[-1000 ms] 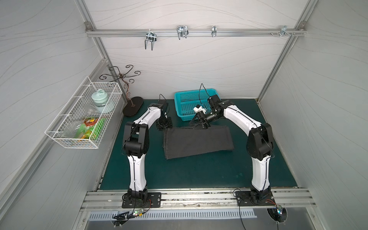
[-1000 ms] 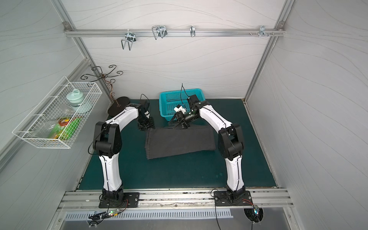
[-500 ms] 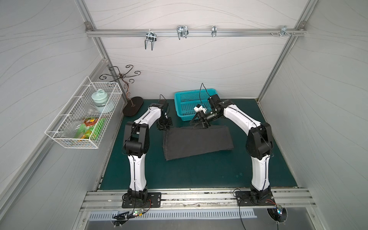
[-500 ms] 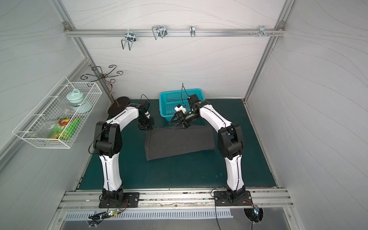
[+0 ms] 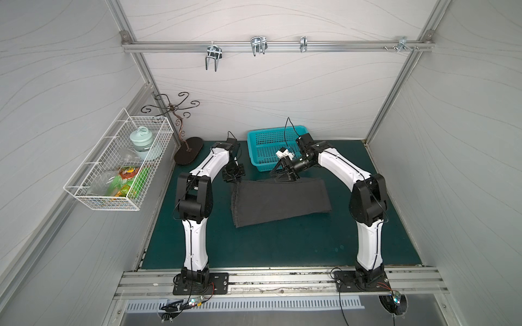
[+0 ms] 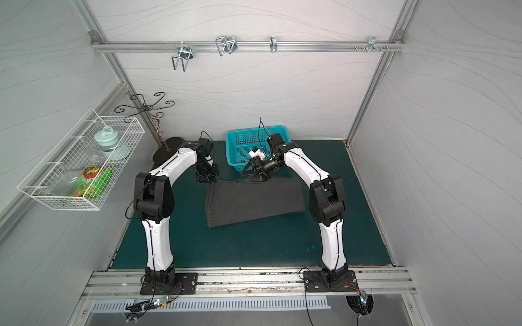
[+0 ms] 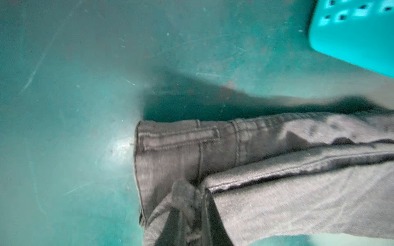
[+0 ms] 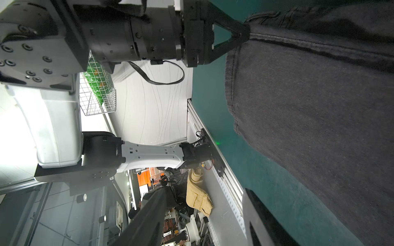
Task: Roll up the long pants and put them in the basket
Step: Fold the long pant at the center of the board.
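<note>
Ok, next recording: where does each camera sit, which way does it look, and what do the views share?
Top views: high at the front, looking down at left arm, right arm, the long pants and teal basket.
Left wrist: above the pants' waistband corner, facing the mat; barely any arm shows.
Right wrist: low, looking across at the left hand pinching the pants, with its own fingers in frame.
Shared: all show the pants.

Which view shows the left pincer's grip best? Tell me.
Right wrist view: the left pincer shows side-on, shut on the long pants at a corner. Left wrist view shows the fingertips with cloth bunched between them; both top views show it tiny.
</note>
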You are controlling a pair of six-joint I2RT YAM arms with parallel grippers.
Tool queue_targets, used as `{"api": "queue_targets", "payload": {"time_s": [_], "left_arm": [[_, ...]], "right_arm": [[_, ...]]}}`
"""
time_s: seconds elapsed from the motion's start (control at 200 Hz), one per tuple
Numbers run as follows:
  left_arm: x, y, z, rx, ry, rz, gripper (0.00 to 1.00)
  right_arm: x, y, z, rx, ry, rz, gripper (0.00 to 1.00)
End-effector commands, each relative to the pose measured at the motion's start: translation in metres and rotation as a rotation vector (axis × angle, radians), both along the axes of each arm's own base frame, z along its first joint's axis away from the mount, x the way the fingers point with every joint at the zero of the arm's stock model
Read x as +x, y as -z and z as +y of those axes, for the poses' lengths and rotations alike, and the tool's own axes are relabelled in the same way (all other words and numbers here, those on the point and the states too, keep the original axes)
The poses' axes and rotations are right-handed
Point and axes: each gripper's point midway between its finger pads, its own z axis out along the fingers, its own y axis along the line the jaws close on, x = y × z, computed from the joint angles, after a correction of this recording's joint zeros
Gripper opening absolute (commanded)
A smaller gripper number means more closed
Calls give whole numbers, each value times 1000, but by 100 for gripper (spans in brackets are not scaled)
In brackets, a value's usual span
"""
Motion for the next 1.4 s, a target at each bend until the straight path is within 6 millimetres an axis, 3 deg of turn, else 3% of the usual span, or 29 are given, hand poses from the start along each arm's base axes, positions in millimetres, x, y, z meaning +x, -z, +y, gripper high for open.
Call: {"api": "queue_targets", "payload": {"time_s": [0.0,0.475,0.675,0.85,0.925,1.076,1.276,1.396], "left_arm": [[7,-35,1,22,6,-67,0],[45,-52,12,119,43,-102,0],[49,-61,6,84,32,-112,0],[45,-88,0,35,12,-149,0],[43,-99,-4,5,6,-166,0],[40,-110,-5,-12,-1,-187,0],[42,-107,-8,-25,-7,-178,0],[44,-115,-11,-47,-15,-199,0]], "right_arm": [[4,5,-3,-9,6,-2,61],[11,2,-15,-12,38,-13,61],[14,6,-19,-20,48,-6,61],[11,24,-24,-72,39,9,61],[7,38,-29,-119,31,21,52],[-1,70,-44,-247,23,21,0],[-14,121,-70,-465,5,34,0],[-18,134,-74,-489,2,45,0]]}}
